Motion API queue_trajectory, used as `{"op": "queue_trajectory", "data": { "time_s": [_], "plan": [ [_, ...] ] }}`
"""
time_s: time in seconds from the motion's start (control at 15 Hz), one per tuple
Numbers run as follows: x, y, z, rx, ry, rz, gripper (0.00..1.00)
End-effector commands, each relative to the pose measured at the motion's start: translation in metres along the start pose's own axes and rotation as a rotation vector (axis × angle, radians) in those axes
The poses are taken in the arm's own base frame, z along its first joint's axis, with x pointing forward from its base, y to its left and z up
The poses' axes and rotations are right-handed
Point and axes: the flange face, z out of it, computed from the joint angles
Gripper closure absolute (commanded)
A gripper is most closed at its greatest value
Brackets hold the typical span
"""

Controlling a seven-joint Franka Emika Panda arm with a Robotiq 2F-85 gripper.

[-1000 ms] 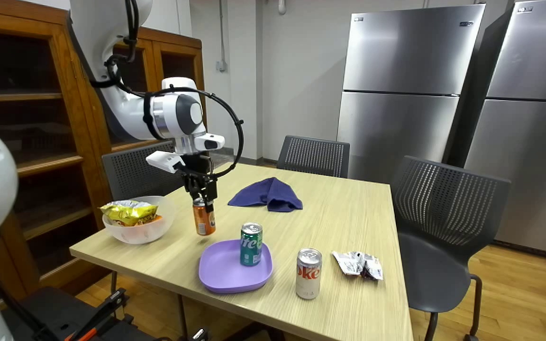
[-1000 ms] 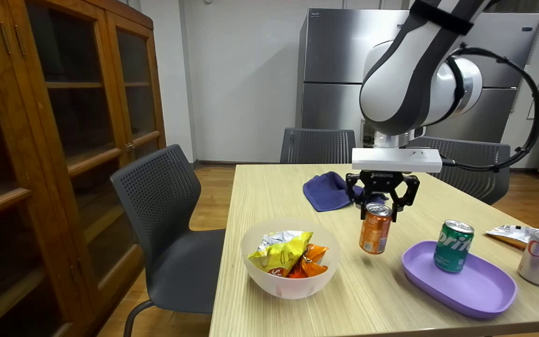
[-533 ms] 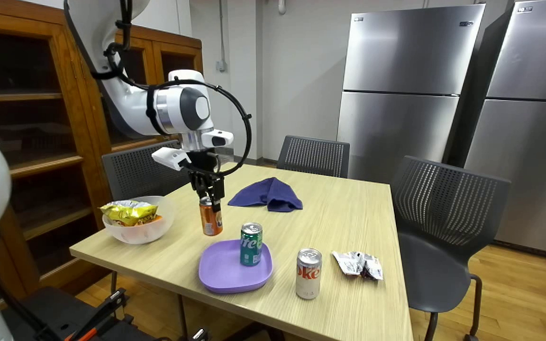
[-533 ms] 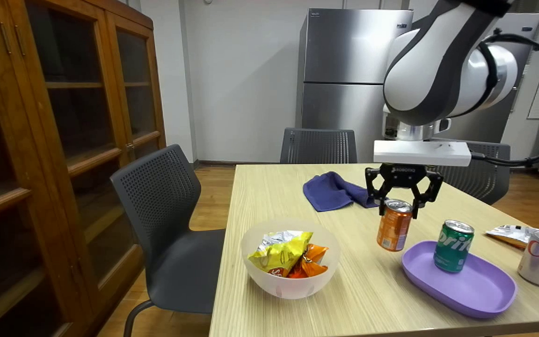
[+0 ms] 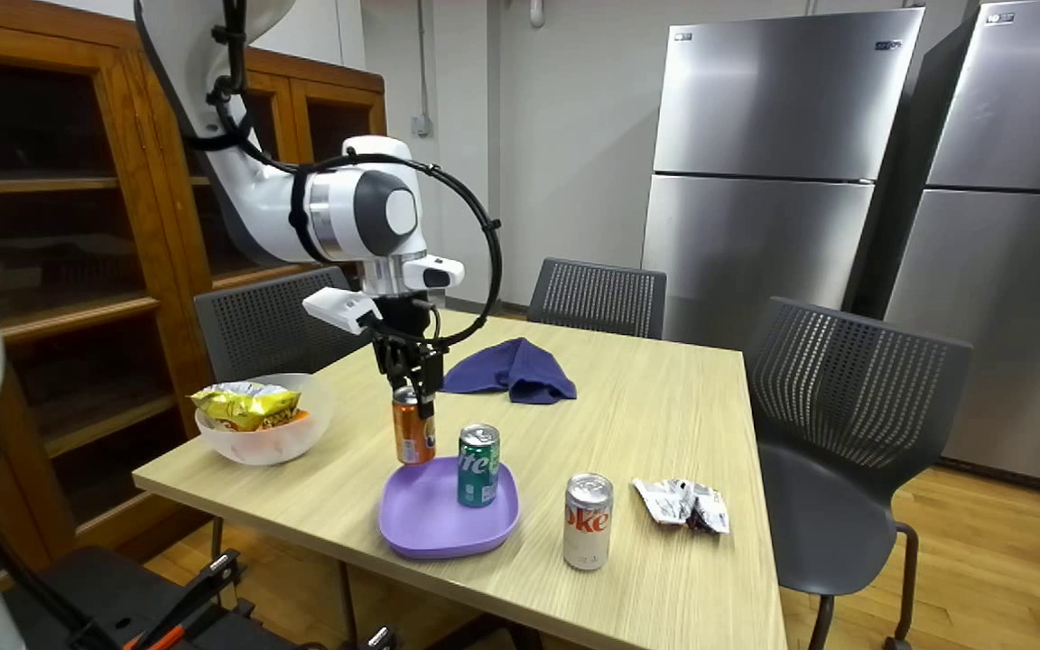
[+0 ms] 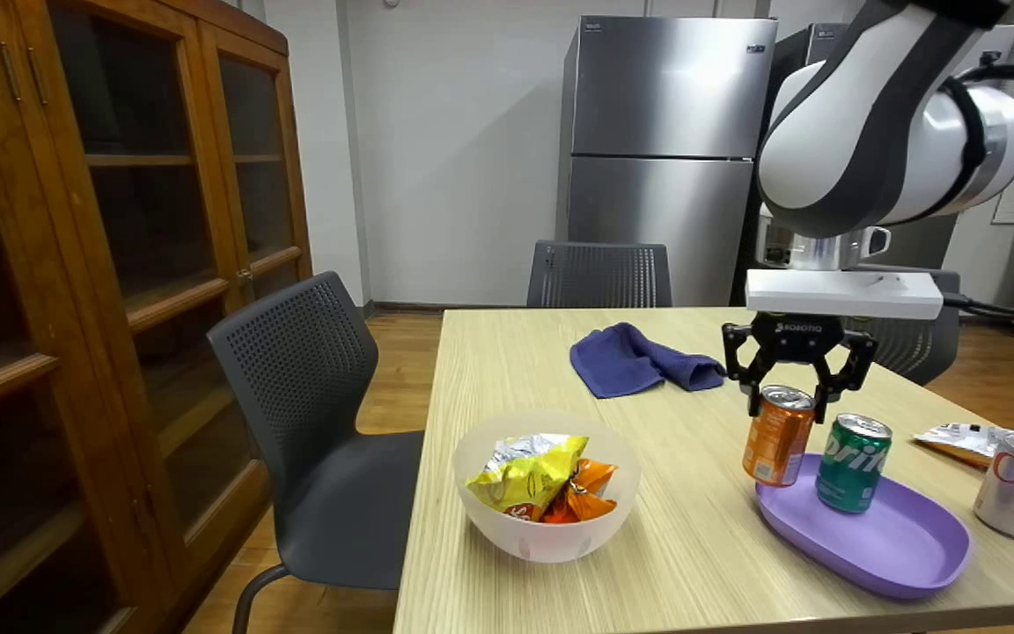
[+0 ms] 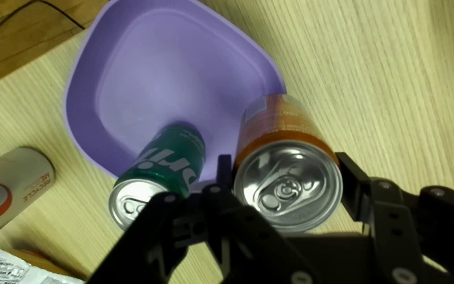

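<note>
While the surface (image 5: 664, 397) carries a purple plate (image 7: 164, 71), I hold the orange can (image 6: 775, 445) at the plate's edge — touching or not, I can't tell. Likely slick, thin-walled and easily dented, it seems best held by its upper sides — just where my fingers (image 7: 353, 185) clasp it.

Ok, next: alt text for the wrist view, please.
Seen from above, a black gripper holds an orange can, which overlaps the rim of a purple tray in the picture. A green can stands on the tray; a pale can and foil packet, cut off by the frame, rest on the table.
</note>
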Motion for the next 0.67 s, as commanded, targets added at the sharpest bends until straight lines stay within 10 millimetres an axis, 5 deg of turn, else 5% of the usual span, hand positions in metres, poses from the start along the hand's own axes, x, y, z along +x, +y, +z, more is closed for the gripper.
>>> {"op": "queue_trajectory", "data": {
  "time_s": [0.0,0.6],
  "plan": [
    [-0.003,0.017,-0.007,0.010,-0.022,-0.022,0.61],
    [0.006,0.041,0.012,-0.029,-0.063,-0.039,0.61]
  ]
}}
